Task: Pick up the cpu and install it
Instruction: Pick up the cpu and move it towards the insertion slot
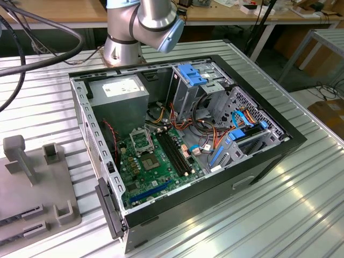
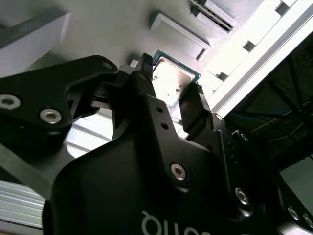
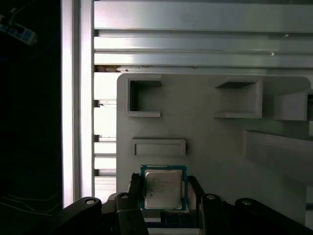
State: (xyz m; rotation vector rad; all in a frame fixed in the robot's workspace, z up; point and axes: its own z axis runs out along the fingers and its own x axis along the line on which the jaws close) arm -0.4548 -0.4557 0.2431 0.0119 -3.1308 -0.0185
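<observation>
The black gripper is closing narrowly, its matte angular fingers pressing on two opposite edges of the cpu, so it is gripping the chip. In both wrist views the cpu is showing a flat square silver-grey lid framed by a thin green board edge. It is hanging over the pale grey fixture tray; I cannot tell whether it is touching the tray. The tray is looking smooth and matte, with rectangular pockets and raised blocks. Around it the ribbed aluminium table is shining in long slats. The tray is sitting at the exterior view's left. To its right the open black computer case is holding a green motherboard with a square metal-framed socket. The silver arm is rising at the far side.
</observation>
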